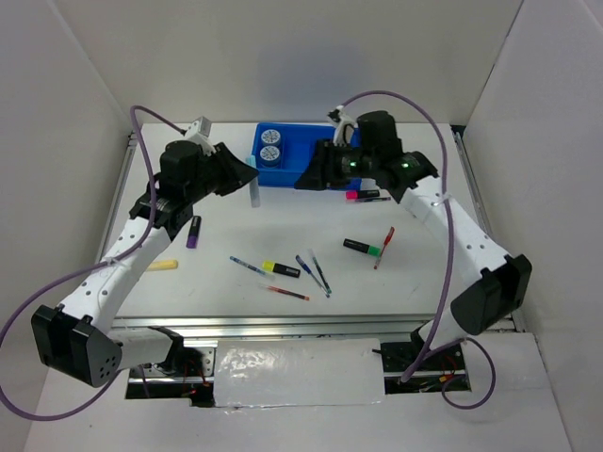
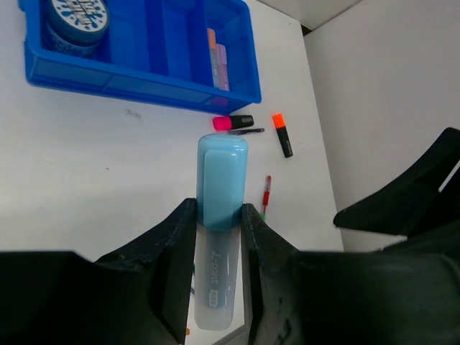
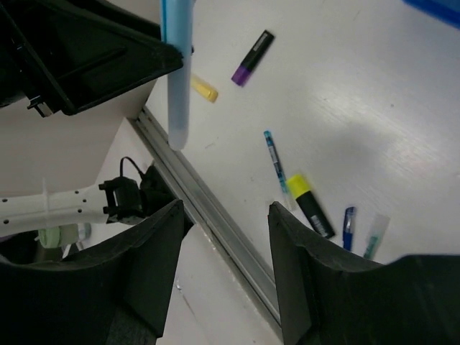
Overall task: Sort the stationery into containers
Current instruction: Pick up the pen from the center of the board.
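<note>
My left gripper (image 2: 218, 210) is shut on a pale-blue highlighter (image 2: 222, 180) and holds it above the table, just left of the blue tray (image 1: 287, 174). In the top view the gripper (image 1: 247, 178) has the highlighter (image 1: 254, 194) hanging below it. The highlighter also shows in the right wrist view (image 3: 176, 79). My right gripper (image 1: 309, 176) is open and empty over the tray's right part, and shows so in its wrist view (image 3: 224, 215). Two pale-blue discs (image 1: 270, 145) lie in the tray's left compartment. Orange and pink markers (image 2: 217, 56) lie in another compartment of the tray (image 2: 144, 80).
Loose on the table are a purple highlighter (image 1: 193, 231), a yellow one (image 1: 165, 265), a yellow-black one (image 1: 281, 268), a green-black one (image 1: 363, 248), a pink one (image 1: 358, 195), red pens (image 1: 383, 247) (image 1: 287, 294) and blue pens (image 1: 314, 271). White walls stand on both sides.
</note>
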Motion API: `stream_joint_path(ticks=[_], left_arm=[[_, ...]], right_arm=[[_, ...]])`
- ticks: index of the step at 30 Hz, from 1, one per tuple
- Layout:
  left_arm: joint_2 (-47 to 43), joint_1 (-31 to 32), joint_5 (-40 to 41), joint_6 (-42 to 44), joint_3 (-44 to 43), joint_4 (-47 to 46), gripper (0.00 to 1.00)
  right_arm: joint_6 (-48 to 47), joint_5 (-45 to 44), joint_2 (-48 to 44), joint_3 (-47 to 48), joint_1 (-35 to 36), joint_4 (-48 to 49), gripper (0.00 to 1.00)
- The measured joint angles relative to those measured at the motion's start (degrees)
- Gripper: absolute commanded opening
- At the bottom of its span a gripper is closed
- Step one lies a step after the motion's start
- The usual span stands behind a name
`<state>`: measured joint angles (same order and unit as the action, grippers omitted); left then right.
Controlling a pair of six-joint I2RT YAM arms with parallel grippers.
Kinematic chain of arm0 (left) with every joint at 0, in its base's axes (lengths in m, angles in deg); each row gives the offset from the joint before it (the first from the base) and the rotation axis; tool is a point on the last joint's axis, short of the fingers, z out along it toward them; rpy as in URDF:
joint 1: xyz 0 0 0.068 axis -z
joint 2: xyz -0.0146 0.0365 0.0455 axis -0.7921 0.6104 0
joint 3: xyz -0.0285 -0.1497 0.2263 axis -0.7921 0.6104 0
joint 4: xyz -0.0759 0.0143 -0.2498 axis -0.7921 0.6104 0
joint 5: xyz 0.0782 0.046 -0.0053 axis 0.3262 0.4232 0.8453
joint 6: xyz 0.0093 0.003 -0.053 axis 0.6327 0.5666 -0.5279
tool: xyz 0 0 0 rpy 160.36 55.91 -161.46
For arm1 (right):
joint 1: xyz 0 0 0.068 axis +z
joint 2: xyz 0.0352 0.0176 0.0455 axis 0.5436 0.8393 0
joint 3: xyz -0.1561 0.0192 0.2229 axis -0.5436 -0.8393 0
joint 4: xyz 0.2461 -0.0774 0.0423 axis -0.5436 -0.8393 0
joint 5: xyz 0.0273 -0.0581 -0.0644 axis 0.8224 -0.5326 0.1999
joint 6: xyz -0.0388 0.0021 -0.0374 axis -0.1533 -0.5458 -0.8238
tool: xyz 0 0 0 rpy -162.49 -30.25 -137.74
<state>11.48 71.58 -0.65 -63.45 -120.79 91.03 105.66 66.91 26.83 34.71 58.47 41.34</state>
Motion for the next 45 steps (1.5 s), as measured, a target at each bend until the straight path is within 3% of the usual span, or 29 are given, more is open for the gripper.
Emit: stream_joint_path(ticks=[7,21,24,26,27,28,30,31,32,33,35,41,45], left_arm=[[0.9,0.0,4.1,-4.8,0.0,-0.3,0.0],[2.7,0.9,5.0,-6.0,-1.0,-1.3,0.0],[3.2,1.0,4.9,-6.4,-1.0,-2.1,0.0],[3.6,1.0,4.7,-6.4,-1.0,-2.5,0.0],[3.8,1.0,4.6,-6.4,-1.0,-2.6,0.0],[3.9,1.0,4.5,-6.4,-1.0,-2.7,0.0],[4.1,1.0,4.4,-6.4,-1.0,-2.5,0.08],[4.2,1.0,4.3,-6.4,-1.0,-2.6,0.24],[4.2,1.0,4.3,-6.3,-1.0,-2.6,0.34],[4.2,0.9,4.3,-6.3,-1.0,-2.7,0.65],[4.2,0.6,4.2,-6.2,-1.0,-2.8,0.99],[2.7,-3.0,5.0,-2.4,-1.1,-2.2,0.99],[2.5,-9.1,5.6,7.2,-7.1,4.5,0.99]], right_arm=[[4.9,-5.4,9.9,8.9,9.9,-0.4,0.6],[8.3,-9.6,17.6,14.6,13.1,-0.4,0.56],[8.3,-9.2,18.5,14.7,13.3,-0.3,0.51],[8.3,-8.8,19.2,14.7,13.4,-0.3,0.42],[8.2,-8.6,19.6,14.7,13.5,-0.4,0.36],[8.2,-8.5,19.9,14.7,13.6,-0.3,0.21],[7.9,-7.8,20.1,14.7,13.7,-0.2,0.1],[7.8,-8.2,20.1,14.7,13.7,-0.2,0.0],[7.8,-8.3,20.1,14.7,13.7,-0.2,0.0],[7.6,-8.2,20.1,14.7,13.7,-0.1,0.0],[7.1,-8.3,20.0,14.7,13.6,-0.1,0.0],[5.0,-9.3,17.9,11.9,9.8,-0.4,0.0],[1.8,-11.3,16.6,9.6,0.7,-1.6,0.0]])
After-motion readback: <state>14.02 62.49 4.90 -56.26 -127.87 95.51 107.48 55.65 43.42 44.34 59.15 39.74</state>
